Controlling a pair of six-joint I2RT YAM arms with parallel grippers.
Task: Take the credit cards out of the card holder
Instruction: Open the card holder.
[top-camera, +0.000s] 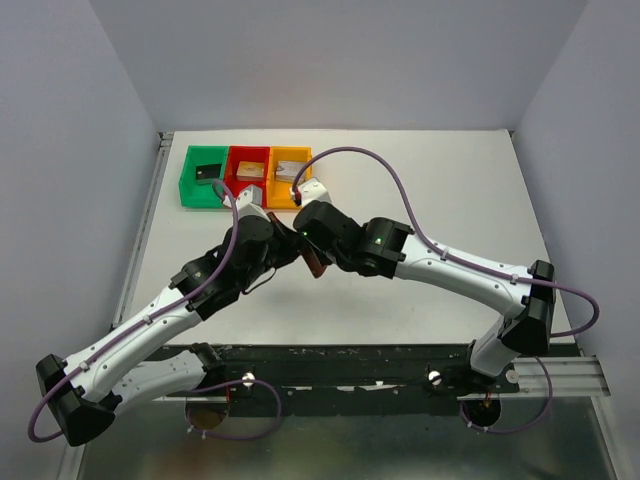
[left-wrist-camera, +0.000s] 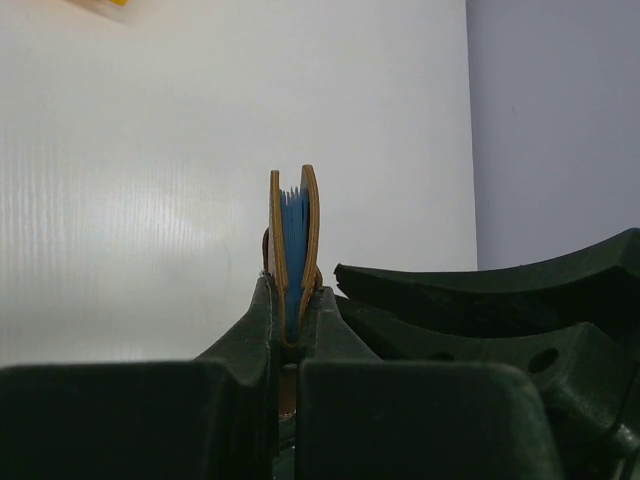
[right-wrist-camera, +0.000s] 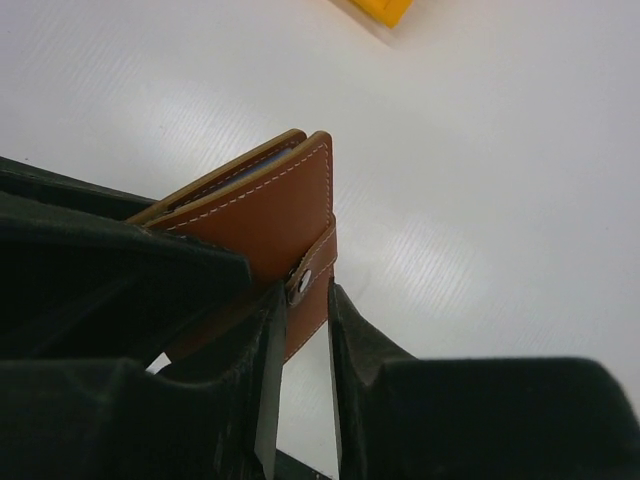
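Note:
The card holder, a small brown leather wallet, is held up off the table between my two grippers. My left gripper is shut on its lower edge. The wallet stands upright there, its two flaps slightly apart with light blue layers between them. No separate credit cards can be made out. In the right wrist view the wallet is folded shut, and its snap tab sits between my right gripper's fingertips, which stand narrowly apart and are still closing on it. Both grippers meet at the table's middle, the left beside the right.
Green, red and orange trays stand in a row at the back left, each holding a small block. The orange tray's corner shows in the right wrist view. White table lies around; grey walls enclose it.

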